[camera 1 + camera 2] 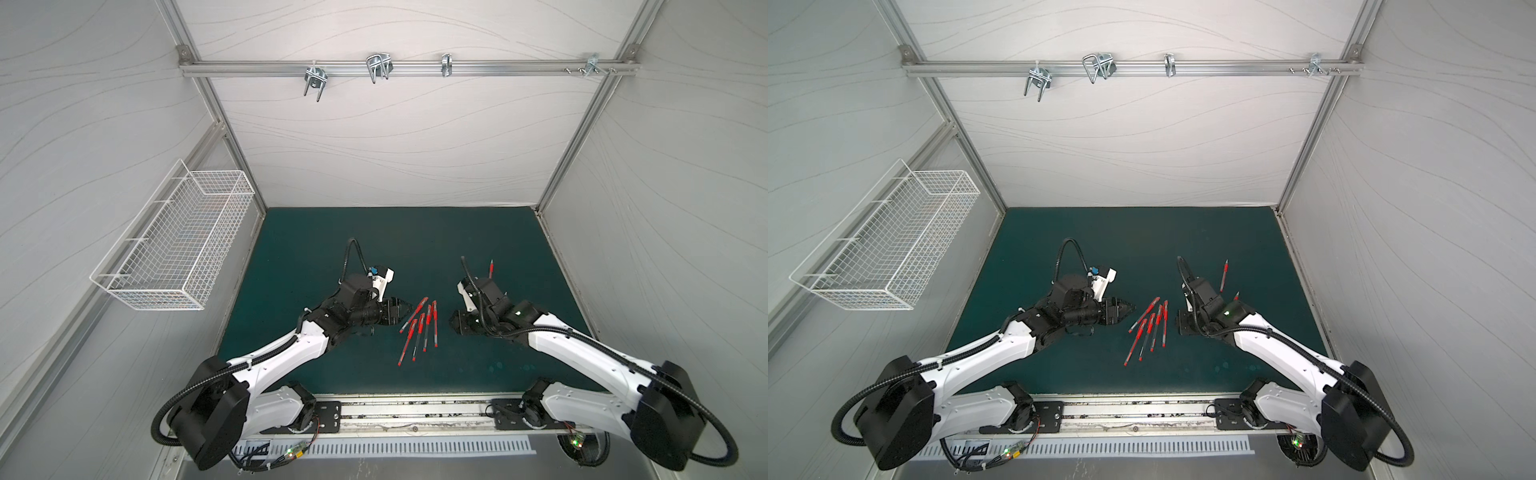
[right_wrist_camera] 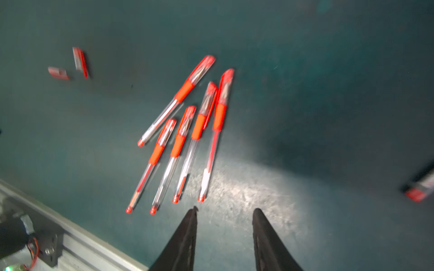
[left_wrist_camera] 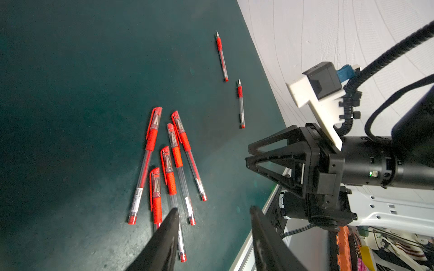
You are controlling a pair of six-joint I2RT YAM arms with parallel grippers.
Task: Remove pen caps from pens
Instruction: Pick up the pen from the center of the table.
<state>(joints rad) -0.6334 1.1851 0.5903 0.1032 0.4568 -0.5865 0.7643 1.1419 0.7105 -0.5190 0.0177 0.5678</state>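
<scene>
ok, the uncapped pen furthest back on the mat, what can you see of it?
The far pen is slim: a clear plastic-looking barrel, a red grip sleeve behind a pointed grey tip, a red end plug, no cap. It lies flat on the green mat, tip toward the back wall; in a top view the pen sits just beyond the right arm. Nothing touches it; the other uncapped pen lies near but apart.
</scene>
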